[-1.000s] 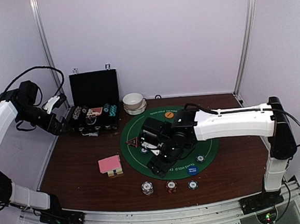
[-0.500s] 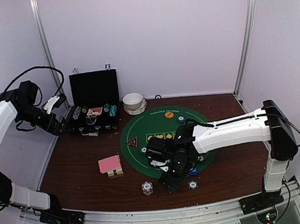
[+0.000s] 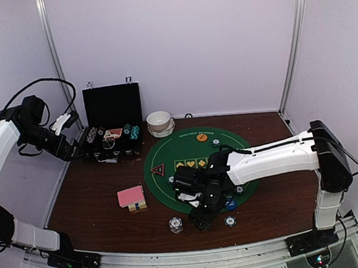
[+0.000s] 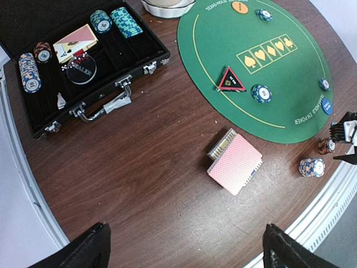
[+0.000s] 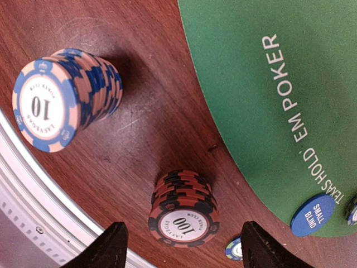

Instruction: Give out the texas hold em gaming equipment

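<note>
**Red-and-black chip stack [image 5: 184, 209] being straddled by the spread right pincer [image 5: 181, 224]**

Top view: the right pincer is being held low over the near edge of the table [image 3: 97, 196], and its fingers are being hidden by its own body. A blue-and-pink chip stack [image 3: 175, 224] is being shown just to its left and a single chip [image 3: 230, 220] just to its right. The green mat [image 3: 195, 148] is being shown just beyond it.

Left wrist view: the left pincer [image 4: 184, 229] is being held fully spread, with nothing between its fingers. The pink-backed cards [image 4: 237, 164] are being shown a little ahead of it and to the right. The red triangle token [image 4: 230, 81] is lying beyond them, and the open case [image 4: 120, 100] is standing ahead to the left.

Right wrist view: the right pincer's fingers [image 5: 109, 245] are being kept apart, and the red-and-black chip stack is being seen upright between them, with bare wood showing on either side. The blue-and-pink chip stack is being shown ahead and to the left, and the blue disc token [image 5: 312, 214] just outside the right finger.
</note>
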